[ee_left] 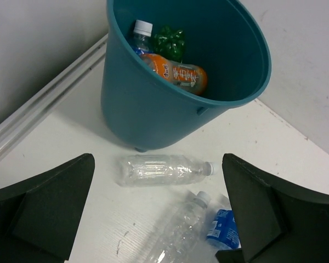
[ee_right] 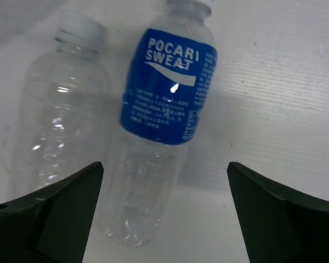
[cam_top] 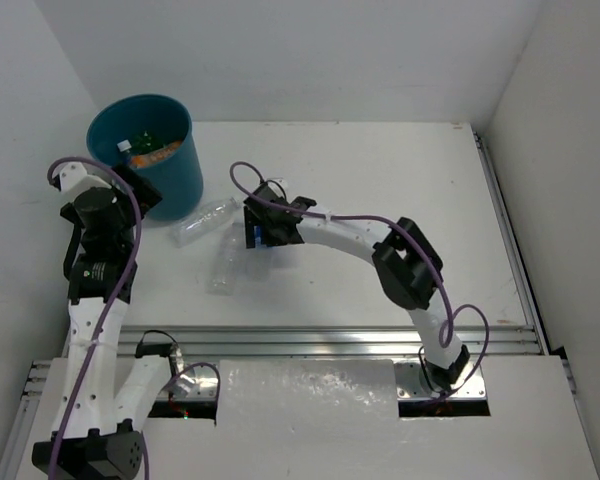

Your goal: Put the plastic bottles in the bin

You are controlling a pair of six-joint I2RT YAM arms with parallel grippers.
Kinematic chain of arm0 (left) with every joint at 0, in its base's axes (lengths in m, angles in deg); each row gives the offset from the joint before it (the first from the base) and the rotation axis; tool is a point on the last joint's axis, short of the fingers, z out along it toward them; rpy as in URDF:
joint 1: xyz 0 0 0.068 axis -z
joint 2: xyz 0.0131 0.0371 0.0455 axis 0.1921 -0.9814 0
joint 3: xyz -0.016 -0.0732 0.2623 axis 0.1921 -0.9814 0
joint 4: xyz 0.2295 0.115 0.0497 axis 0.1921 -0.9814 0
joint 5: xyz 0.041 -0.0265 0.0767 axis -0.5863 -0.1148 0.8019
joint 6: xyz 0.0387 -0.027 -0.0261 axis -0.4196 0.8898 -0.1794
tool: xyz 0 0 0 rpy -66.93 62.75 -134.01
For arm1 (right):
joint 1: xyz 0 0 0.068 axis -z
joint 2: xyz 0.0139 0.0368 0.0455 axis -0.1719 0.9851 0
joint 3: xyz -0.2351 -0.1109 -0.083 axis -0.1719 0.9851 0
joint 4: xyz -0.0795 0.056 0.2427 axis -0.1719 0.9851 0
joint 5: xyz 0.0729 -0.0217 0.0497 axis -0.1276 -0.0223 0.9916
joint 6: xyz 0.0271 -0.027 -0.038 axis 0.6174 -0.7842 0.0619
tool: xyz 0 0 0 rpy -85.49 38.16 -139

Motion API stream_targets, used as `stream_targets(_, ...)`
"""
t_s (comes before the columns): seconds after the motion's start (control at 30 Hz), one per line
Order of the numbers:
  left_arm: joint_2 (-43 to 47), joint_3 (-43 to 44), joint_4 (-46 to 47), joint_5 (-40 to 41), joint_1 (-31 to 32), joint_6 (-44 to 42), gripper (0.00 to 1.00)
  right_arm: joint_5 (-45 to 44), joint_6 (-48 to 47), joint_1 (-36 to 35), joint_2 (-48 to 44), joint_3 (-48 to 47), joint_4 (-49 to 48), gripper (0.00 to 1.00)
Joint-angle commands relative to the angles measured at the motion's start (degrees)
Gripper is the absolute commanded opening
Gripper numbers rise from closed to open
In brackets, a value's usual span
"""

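Seen from above, loose bottles [cam_top: 205, 222] are found lying beside the bin [cam_top: 180, 190]. At the left wrist, the left gripper [ee_left: 159, 219] is held wide open and empty. At the right wrist, the blue-labelled bottle [ee_right: 167, 93] is straddled by the right gripper [ee_right: 164, 213], fully spread with nothing held. Lowering and closing are judged to be called for next.

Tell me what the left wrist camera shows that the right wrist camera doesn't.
Only the left wrist view shows the teal bin, which holds an orange bottle, a green bottle and a white-capped bottle. It also shows a clear bottle lying at the bin's base. Only the right wrist view shows the Pocari Sweat lettering on the blue-labelled bottle. Both show that blue-labelled bottle lying on the white table with a second clear bottle right beside it.
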Motion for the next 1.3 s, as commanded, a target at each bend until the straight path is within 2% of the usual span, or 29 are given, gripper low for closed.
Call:
stream_targets(0.0, 1.3, 0.2, 3.4, 0.0, -0.1, -0.8, 1.0, -1.0, -0.4, -0.1, 2.6, -3.0, 1.7, 0.94)
stream_targets(0.17, 0.8, 0.3, 3.3, -1.4, -0.1, -0.9, 1.0, -1.5, -0.9, 0.2, 3.8, 1.0, 3.0, 0.9)
stream_targets(0.2, 0.7, 0.3, 3.5, -1.8, -0.1, -1.1, 1.0, -1.2, -0.9, 0.5, 2.6, 3.4, 2.4, 0.88)
stream_targets(0.23, 0.8, 0.1, 3.9, -3.2, 0.0, -1.4, 1.0, -0.9, -0.9, 0.8, -0.9, 9.9, -0.7, 0.84)
stream_targets(0.27, 0.5, 0.1, 4.2, -4.3, 0.0, -1.5, 1.0, -0.5, -0.8, 1.5, -3.2, 13.4, -3.0, 0.78)
stream_targets(0.3, -0.5, 0.2, 4.5, -8.4, 0.0, -1.9, 1.0, 0.6, -1.6, 1.9, -5.6, 17.0, -7.7, 0.6)
stream_targets(0.33, -1.5, 0.7, 4.9, -11.4, 0.0, -2.5, 1.0, 1.3, -2.8, 1.9, -11.0, 24.0, -10.6, 0.53)
stream_targets(0.4, -5.8, 2.2, 4.2, -20.5, 1.4, -3.0, 1.0, 2.9, -7.5, 1.9, -16.2, 29.1, -15.9, 0.41)
stream_targets(0.5, -10.7, 6.9, 0.3, -22.8, 7.8, -3.8, 1.0, 4.2, -13.7, 2.4, -27.2, 35.9, -17.8, 0.32)
stream_targets(0.53, -11.3, 8.8, -1.1, -22.6, 12.8, -3.5, 1.0, 5.5, -15.2, 3.3, -30.3, 39.1, -18.5, 0.31)
stream_targets(0.6, -12.2, 11.2, -2.2, -23.2, 18.2, -1.5, 1.0, 11.8, -18.3, 5.3, -39.5, 43.1, -20.1, 0.3)
stream_targets(0.63, -12.5, 11.8, -2.2, -23.2, 24.9, -0.7, 1.0, 15.2, -18.9, 8.5, -42.4, 44.1, -20.3, 0.29)
stream_targets(0.67, -13.2, 12.4, -1.9, -23.0, 28.6, 0.0, 1.0, 18.4, -20.2, 10.2, -47.4, 44.9, -20.6, 0.29)
stream_targets(0.7, -13.8, 13.1, -0.8, -22.5, 32.4, 1.2, 1.0, 25.1, -20.8, 13.4, -49.8, 46.6, -20.8, 0.25)
stream_targets(0.73, -14.5, 13.6, -0.2, -22.6, 38.2, 1.7, 1.0, 27.3, -22.5, 14.6, -52.2, 47.2, -21.0, 0.16)
stream_targets(0.8, -16.6, 13.6, 2.9, -25.9, 41.9, 3.0, 1.0, 29.6, -24.5, 15.9, -58.9, 48.5, -21.1, 0.0)
stream_targets(0.9, -18.5, 12.5, 9.0, -31.0, 45.4, 4.9, 1.0, 33.1, -26.5, 16.0, -65.7, 49.4, -20.7, 0.0)
stream_targets(1.03, -20.8, 12.3, 17.1, -39.0, 47.0, 7.0, 1.0, 40.9, -27.3, 16.0, -71.0, 50.0, -21.1, 0.0)
stream_targets(1.2, -25.7, 16.1, 18.6, -38.9, 48.5, 7.8, 1.0, 46.8, -27.5, 16.0, -74.4, 50.7, -22.5, 0.0)
stream_targets(1.27, -27.1, 16.3, 20.0, -41.9, 48.5, 8.9, 1.0, 48.2, -27.0, 16.0, -74.7, 50.8, -22.9, 0.0)
